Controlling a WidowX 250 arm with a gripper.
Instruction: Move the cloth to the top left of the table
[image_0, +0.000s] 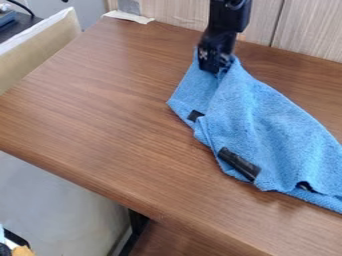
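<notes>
The blue cloth (264, 120) drapes over the right part of the wooden table (107, 110), its far corner lifted into a peak and its near end spread toward the right edge of the view. Black patches show along its left side. My gripper (215, 69) hangs at the top, right of centre, shut on the peak of the cloth, whose folds partly hide the fingertips.
A wood-grain panel (307, 30) stands along the table's back edge. White paper (128, 17) lies at the back left corner. Beyond the left edge is a beige-sided box or surface (43, 45) with dark items behind. Bare tabletop stretches left of the cloth.
</notes>
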